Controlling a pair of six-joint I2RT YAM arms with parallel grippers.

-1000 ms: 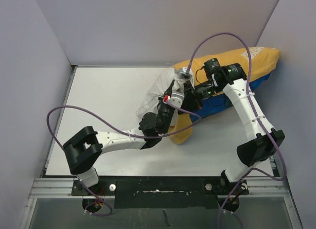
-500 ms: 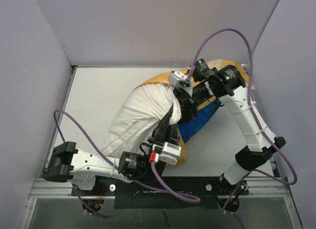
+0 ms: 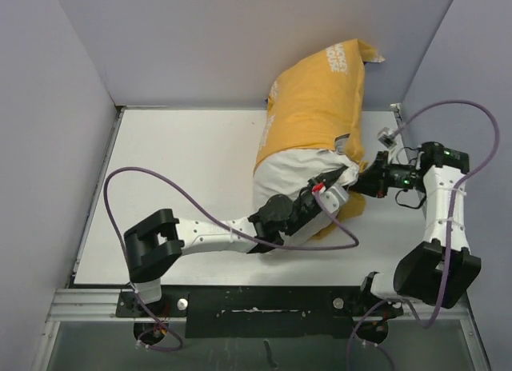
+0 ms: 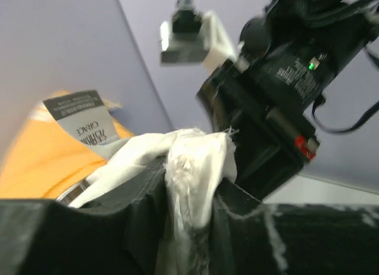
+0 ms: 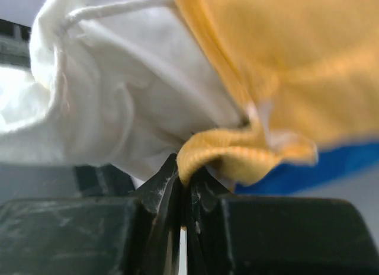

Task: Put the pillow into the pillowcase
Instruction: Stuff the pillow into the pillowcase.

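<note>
The pillowcase (image 3: 314,99), mustard-yellow side up, bulges from mid-table up against the back wall. The white pillow (image 3: 294,177) shows at its near open end. My left gripper (image 3: 342,182) reaches in from the left at that opening; in the left wrist view a wad of white pillow fabric (image 4: 198,162) fills the gap of the left gripper (image 4: 192,195). My right gripper (image 3: 364,181) comes from the right. In its wrist view the right gripper (image 5: 185,175) is shut on the yellow hem of the pillowcase (image 5: 237,153), with the pillow (image 5: 118,85) just behind.
Grey walls close in the table (image 3: 176,163) at the back and both sides. A purple cable (image 3: 160,183) loops over the table's left half. A grey label (image 4: 83,116) hangs from the fabric near the left gripper. The right arm's wrist (image 4: 278,91) sits close ahead of it.
The pillowcase has been drawn up over most of the pillow and now leans on the back wall. The right arm swung out to the right, and the left arm reaches toward the case's opening.
</note>
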